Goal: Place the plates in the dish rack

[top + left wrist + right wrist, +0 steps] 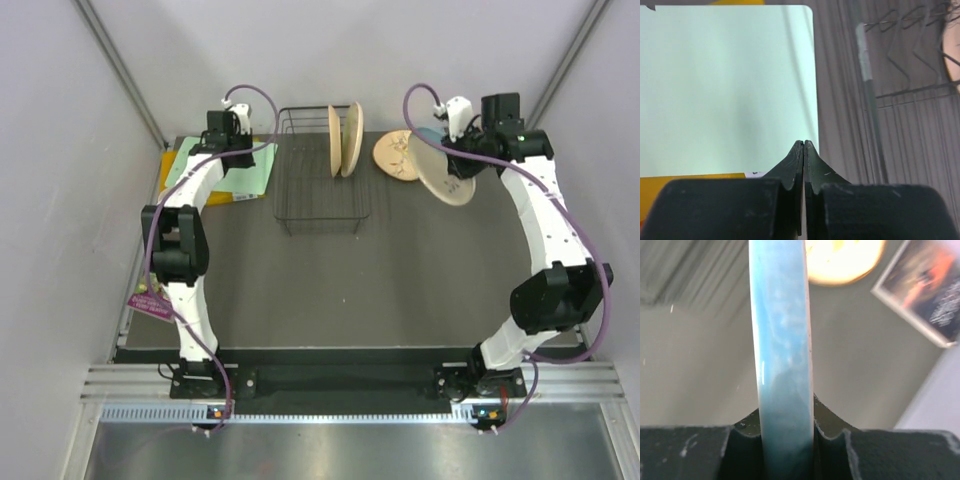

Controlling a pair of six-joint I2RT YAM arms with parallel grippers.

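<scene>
At rear, right claw (786, 415) clamped on plate (782, 330), seemingly blue, only rim clear, left claw (804, 146) together.

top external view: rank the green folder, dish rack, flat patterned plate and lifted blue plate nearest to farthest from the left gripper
1. green folder, under the left gripper, far left
2. dish rack, just right of it
3. flat patterned plate, right of the rack
4. lifted blue plate, far right, in the right gripper

Two plates (343, 140) stand on edge in the dish rack's (310, 175) right end, a patterned plate (393, 155) lies just beside it, and the right gripper (466, 150) holds a pale plate (440, 175) tilted.
</scene>
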